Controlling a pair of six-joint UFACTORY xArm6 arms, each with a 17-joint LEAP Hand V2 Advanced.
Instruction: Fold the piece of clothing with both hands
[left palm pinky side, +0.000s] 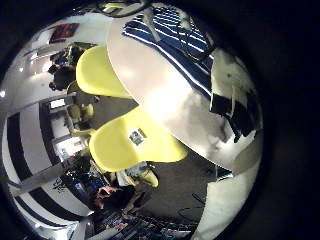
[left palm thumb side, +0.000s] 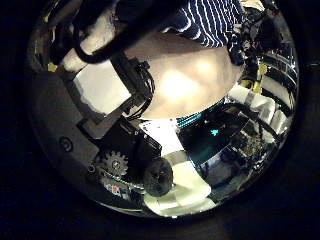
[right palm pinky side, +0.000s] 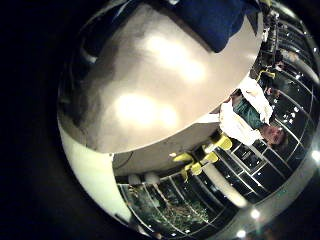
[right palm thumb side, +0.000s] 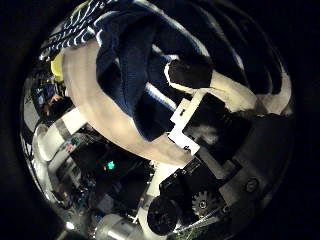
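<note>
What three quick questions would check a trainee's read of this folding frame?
1. True or false: the garment lies on the table.
2. Which palm is closer to the garment? A: the left hand. B: the right hand. C: both are equally far away.
3. Fill in: part of the garment shows a pattern of ____.

Key:
1. True.
2. B. The garment fills much of the right thumb side view. In the left palm views it sits at the far end of the table.
3. Stripes.
</note>
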